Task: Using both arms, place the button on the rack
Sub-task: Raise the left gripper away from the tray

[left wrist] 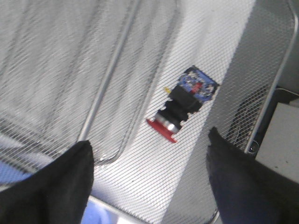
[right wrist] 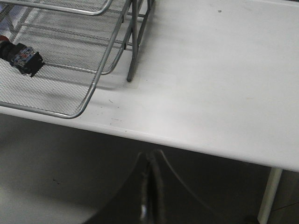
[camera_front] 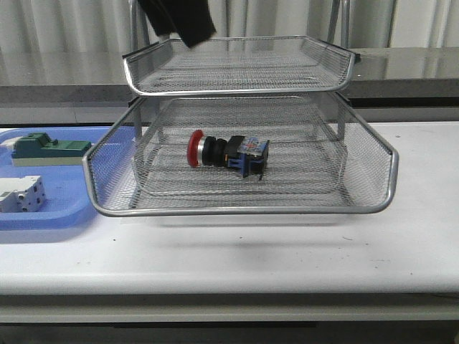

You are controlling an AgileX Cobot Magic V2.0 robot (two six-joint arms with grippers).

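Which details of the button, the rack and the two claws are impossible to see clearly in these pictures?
- Button: any label on its blue rear block is too small in all views; in the right wrist view the frame edge cuts off its red cap.
- Rack: front view's top edge cuts off its upper part.
- Left claw: fingers dark and blurred.
- Right claw: looks shut, blurred, below the table edge.

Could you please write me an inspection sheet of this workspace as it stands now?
Surface: white table, bare in front of the rack.
Job's things: button lies on its side on the lower tier of the rack, red cap toward the blue tray.
Clutter: blue tray beside the rack, holding a green block and a white block.
Grippers: left tool open above the button, holding nothing; right tool shut, off the table edge.
Cables: nothing seen.
Surroundings: pale curtain behind.
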